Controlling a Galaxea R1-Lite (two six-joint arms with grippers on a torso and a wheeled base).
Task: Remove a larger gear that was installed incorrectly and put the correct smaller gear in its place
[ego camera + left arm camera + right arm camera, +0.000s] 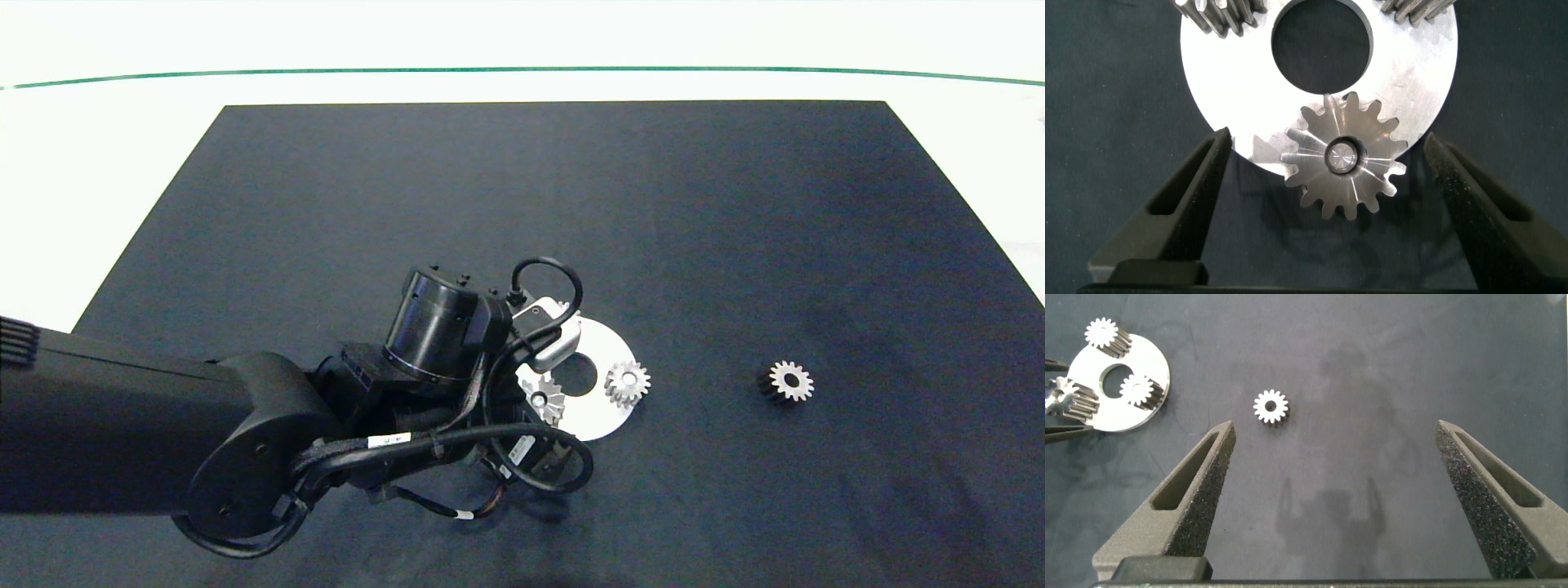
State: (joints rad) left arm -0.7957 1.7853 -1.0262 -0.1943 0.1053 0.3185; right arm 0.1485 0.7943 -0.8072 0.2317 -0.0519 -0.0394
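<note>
The larger gear sits on a peg at the rim of a silver disc plate, its long teeth overhanging the plate's edge. My left gripper is open, with one finger on each side of this gear and not touching it. In the head view the same gear peeks out beside the left wrist. The smaller gear lies loose on the black mat, to the right of the plate. My right gripper hangs open and empty above the mat, with the smaller gear just beyond one fingertip.
The plate has a wide centre hole and carries two other small gears, one on its right side. The second shows in the right wrist view. A black mat covers the white table.
</note>
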